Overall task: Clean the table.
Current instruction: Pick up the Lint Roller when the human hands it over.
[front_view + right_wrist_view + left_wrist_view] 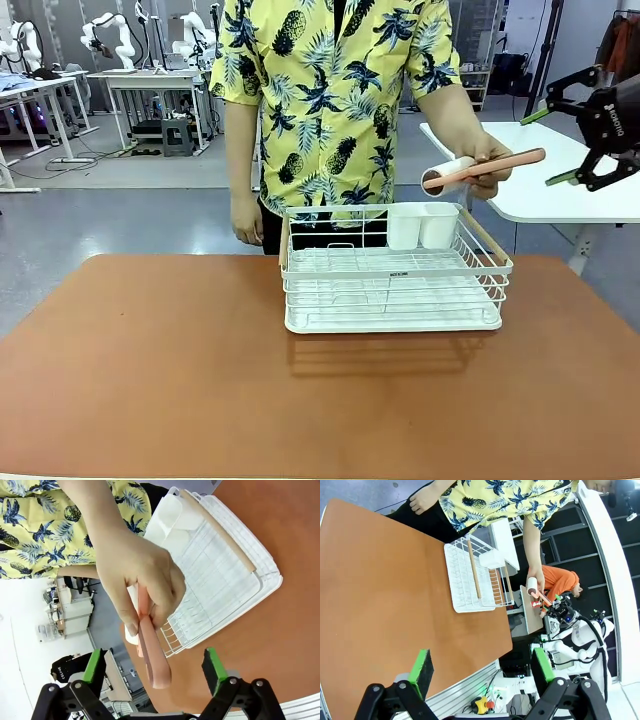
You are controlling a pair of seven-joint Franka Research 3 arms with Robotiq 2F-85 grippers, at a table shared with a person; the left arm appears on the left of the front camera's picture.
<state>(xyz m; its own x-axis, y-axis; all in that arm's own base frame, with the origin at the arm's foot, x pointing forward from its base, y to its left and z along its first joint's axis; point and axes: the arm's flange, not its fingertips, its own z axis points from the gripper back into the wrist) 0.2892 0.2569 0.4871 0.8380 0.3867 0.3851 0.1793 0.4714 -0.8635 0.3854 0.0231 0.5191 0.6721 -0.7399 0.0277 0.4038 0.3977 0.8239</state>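
Table (pixel 150 380), terracotta top with rounded corners, viewed from the robot's side. It lies between the two arms and the person standing at its far edge. The matte surface is bare apart from a white wire dish rack (pixel 392 290), which stands right of centre toward the far edge with two white utensil cups (pixel 422 225) in its back corner. As a thing to handle, the top looks rigid, heavy and fixed. It offers nothing to grasp, only a flat face to be rolled over. The rack looks light and would have to be worked around or lifted by its wooden side rails (pixel 483 232).

Person's hand (pixel 490 182) holds out a lint roller (pixel 510 162), white head nearest the person and pink handle pointing at the right gripper (pixel 537 150). That gripper's fingers are spread wide, with the handle's free end about between them and, as far as I can see, not touching. The roller is probably light and stiff (its paper head is tacky and best left alone). The sensible hold is the bare end of the handle, clear of the person's fingers. Left gripper (pixel 482 672) hovers over the table's left side, fingers wide apart and empty.
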